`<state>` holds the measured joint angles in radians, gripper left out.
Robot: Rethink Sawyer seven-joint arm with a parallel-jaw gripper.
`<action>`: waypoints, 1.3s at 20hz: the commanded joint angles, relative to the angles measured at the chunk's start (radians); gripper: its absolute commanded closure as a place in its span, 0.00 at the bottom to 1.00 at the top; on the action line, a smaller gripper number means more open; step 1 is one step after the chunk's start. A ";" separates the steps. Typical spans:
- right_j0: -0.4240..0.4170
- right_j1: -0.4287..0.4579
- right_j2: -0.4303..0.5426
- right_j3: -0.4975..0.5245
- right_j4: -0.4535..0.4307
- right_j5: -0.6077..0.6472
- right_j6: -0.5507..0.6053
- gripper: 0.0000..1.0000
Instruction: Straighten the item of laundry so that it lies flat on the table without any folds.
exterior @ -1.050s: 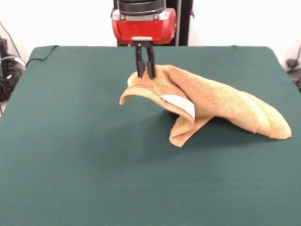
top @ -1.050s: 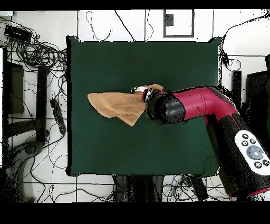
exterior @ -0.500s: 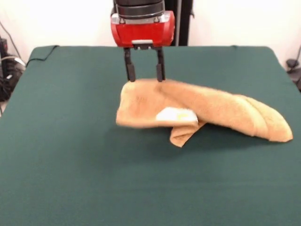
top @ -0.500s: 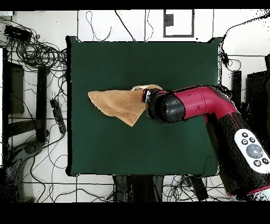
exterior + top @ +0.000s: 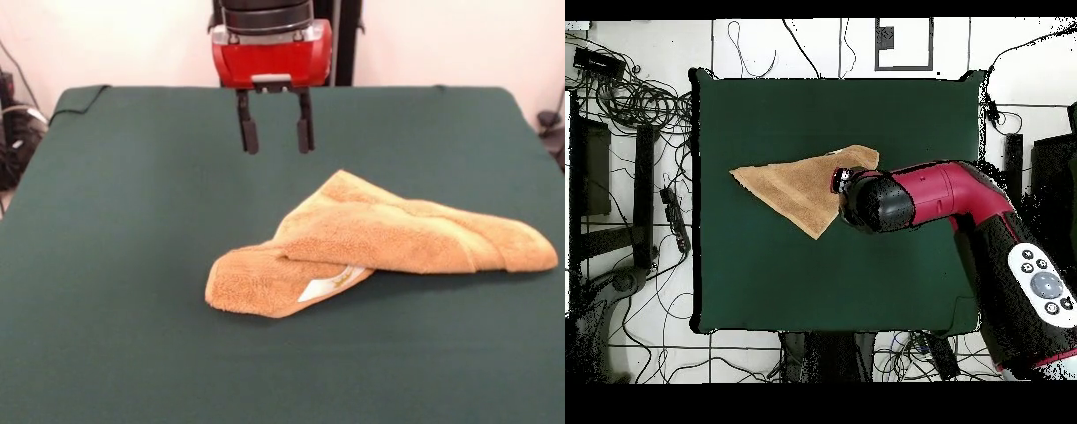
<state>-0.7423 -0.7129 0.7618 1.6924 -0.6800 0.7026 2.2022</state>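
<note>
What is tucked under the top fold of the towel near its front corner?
A small white label peeks out from under the upper fold of the towel, resting on the lower layer. How far it or the fold runs underneath is hidden. The open gripper hangs above, apart from it.

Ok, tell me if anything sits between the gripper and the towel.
Nothing visible does. The open gripper hangs above the folded orange-tan towel, with only air between them.

A robotics lab: the surface (image 5: 765,290) is draped in dark green cloth, tangled cables (image 5: 635,95) sprawl over a pale tiled floor (image 5: 775,45) around it, and equipment racks (image 5: 595,170) stand well away from the end effector (image 5: 274,138).
</note>
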 commanded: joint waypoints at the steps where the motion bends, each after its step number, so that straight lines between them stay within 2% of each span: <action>1: 0.054 0.008 0.050 -0.018 -0.012 0.084 -0.262 0.00; 2: 0.075 0.015 0.040 -0.018 -0.014 0.066 -0.222 0.00; 7: 0.095 0.011 0.020 -0.020 -0.015 0.044 -0.166 0.00; 11: 0.169 0.014 -0.026 -0.033 -0.026 0.018 -0.055 0.00; 17: 0.255 -0.030 -0.111 0.025 -0.014 -0.038 0.115 0.00; 23: 0.312 -0.016 -0.208 0.088 -0.040 -0.176 0.201 0.00; 26: 0.329 -0.003 -0.251 0.103 -0.053 -0.235 0.194 0.00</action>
<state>-0.4692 -0.7372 0.6371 1.6939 -0.6882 0.5939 2.2024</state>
